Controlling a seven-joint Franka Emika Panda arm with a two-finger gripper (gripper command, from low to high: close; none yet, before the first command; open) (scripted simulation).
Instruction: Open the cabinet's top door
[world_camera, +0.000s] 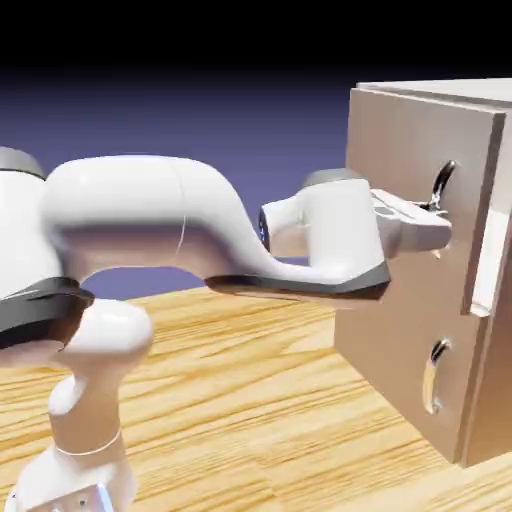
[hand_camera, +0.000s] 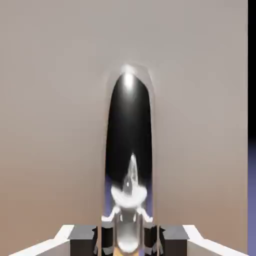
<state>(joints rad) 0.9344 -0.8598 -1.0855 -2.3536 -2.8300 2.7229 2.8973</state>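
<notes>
We see our pincer (world_camera: 438, 222) closed tight on the shiny handle (hand_camera: 129, 150) of the top door (world_camera: 400, 190). The door is on the front of the cabinet (world_camera: 480, 380), which stands on the wooden tabletop (world_camera: 250, 400).

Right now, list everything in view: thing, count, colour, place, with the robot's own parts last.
Boxy pale beige-tan cabinet: one, on the exterior view's right, standing on the table.
Larger upper beige top door: one, upper front panel.
Curved silver upper handle: one, on the top door, between the fingers.
Shorter lower beige panel: one, below the top door.
Curved silver lower handle: one, on the lower panel.
Light wooden table: one, beneath everything.
White arm: one, from lower left.
End effector: one, white and grey, shut on the upper handle.
</notes>
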